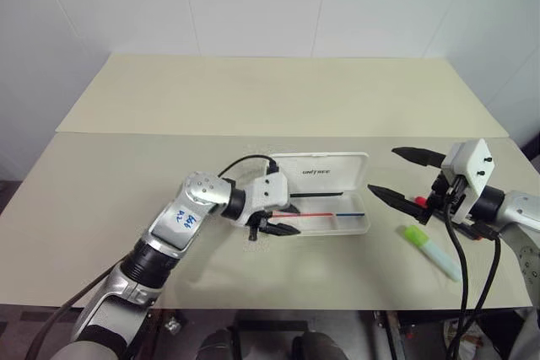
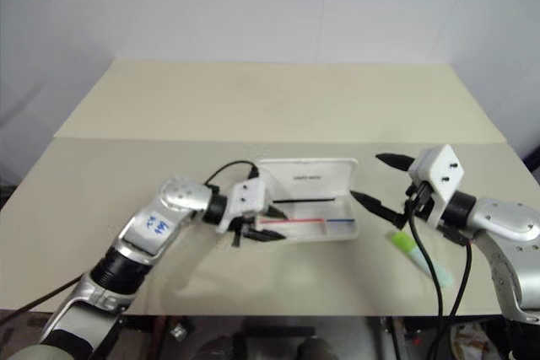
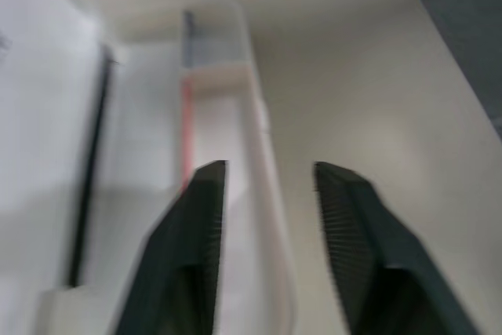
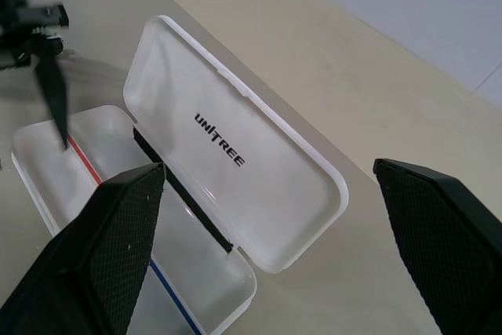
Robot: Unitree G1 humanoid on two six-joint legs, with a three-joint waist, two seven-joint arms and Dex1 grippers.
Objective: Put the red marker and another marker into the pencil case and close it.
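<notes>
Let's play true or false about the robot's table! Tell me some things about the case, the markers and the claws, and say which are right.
1. The pencil case is open. True.
2. The green-capped marker is inside the case. False: it lies on the table, beside the case on the right.
3. The right gripper is wide open and empty. True.
4. The left gripper squeezes the red marker. False: its fingers are apart and empty at the case's left end.
5. The lid says "unitree". True.
</notes>
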